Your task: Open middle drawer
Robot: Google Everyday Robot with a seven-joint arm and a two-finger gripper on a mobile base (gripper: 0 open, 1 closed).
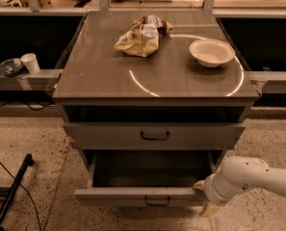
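One near, high camera faces the cabinet [99, 76] front, fingers [207, 209] lower right

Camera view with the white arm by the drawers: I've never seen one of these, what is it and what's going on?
This is one camera looking down at a grey cabinet from its front. The white tube at lower right is a robot arm. Its gripper sits at the right end of the middle drawer, which is pulled out. Whether it grips the drawer I cannot tell. On the cabinet top lie a crumpled snack bag and a white bowl.
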